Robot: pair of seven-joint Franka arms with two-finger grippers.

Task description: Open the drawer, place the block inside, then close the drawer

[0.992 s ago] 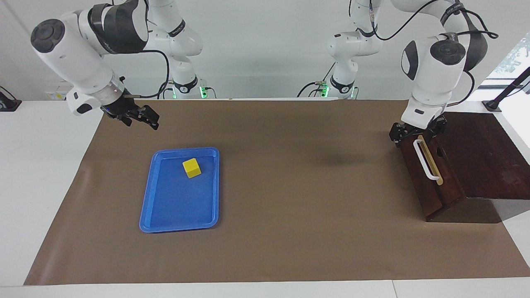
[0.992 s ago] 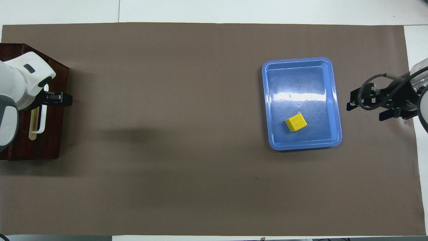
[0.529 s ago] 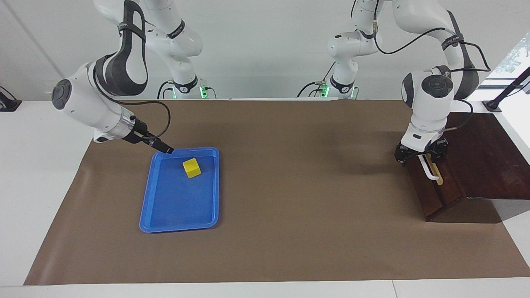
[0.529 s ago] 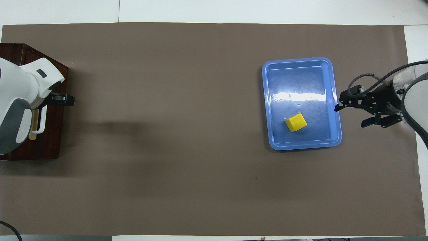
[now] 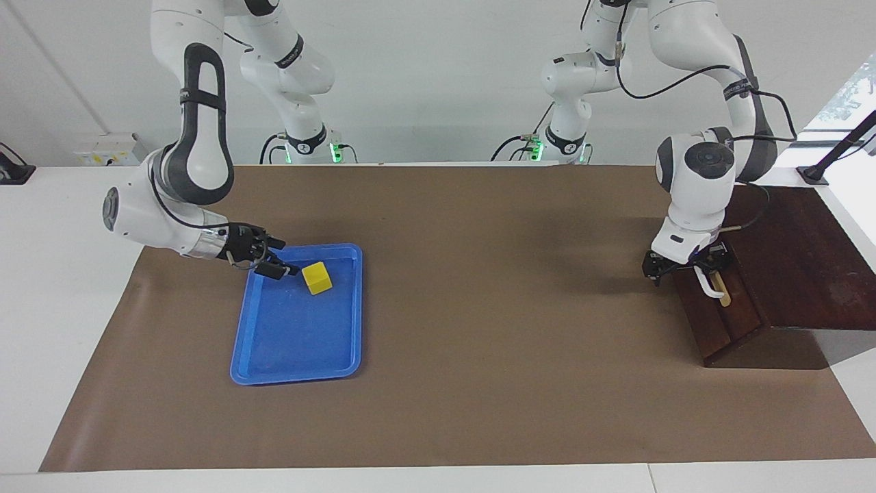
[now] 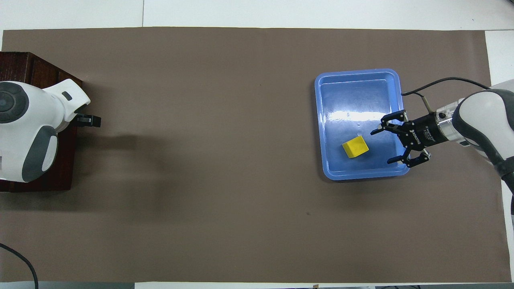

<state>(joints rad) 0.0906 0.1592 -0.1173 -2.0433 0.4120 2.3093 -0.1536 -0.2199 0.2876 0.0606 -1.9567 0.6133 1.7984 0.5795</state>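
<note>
Right gripper wide open, still well above the blue tray, just beside the block. I worry it nudges the block. Left gripper spread at the drawer handle; drawer shut, a slip is possible.

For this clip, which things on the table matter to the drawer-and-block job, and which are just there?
In the job:
- drawer, shut, left gripper at its white handle
- yellow block, beside the open right gripper

Just there:
- blue tray under the block
- brown table mat
</note>
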